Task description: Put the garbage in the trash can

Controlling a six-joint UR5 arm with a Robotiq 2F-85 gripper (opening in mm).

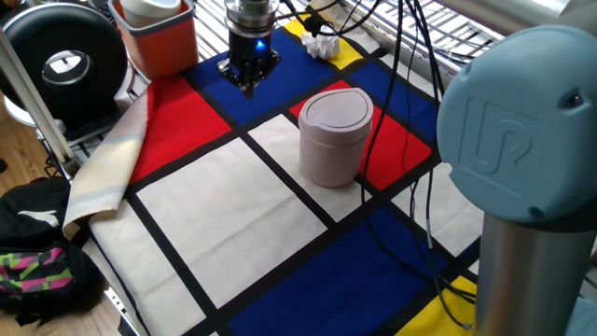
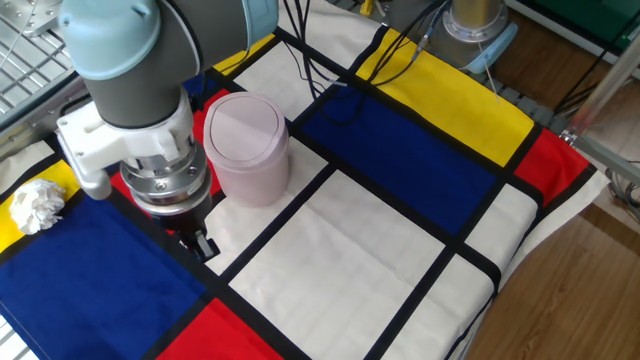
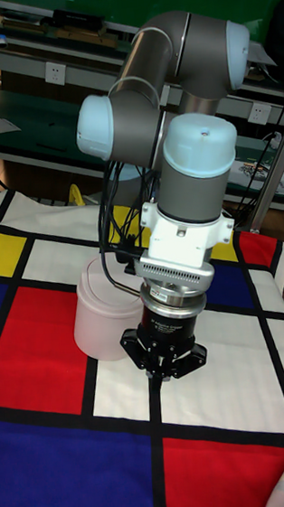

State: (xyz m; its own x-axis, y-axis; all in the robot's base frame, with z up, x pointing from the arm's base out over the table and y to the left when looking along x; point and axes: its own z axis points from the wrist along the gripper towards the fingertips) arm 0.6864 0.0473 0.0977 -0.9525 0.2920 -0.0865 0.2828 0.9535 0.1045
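1. In one fixed view the trash can (image 1: 336, 136) stands upright near the middle of the colour-block tablecloth (image 1: 215, 215), lid on, straddling a white and a red panel.
2. At about 11 o'clock from the can, the gripper (image 1: 248, 86) points down over a blue panel near a black stripe; its fingers look drawn close together with nothing between them.
3. Beyond it, at roughly 12 o'clock from the can, the garbage (image 1: 320, 43) lies on a yellow panel by the far edge, well apart from the gripper.
4. At 10 o'clock, a red-orange bin (image 1: 160, 35) sits at the far left corner.
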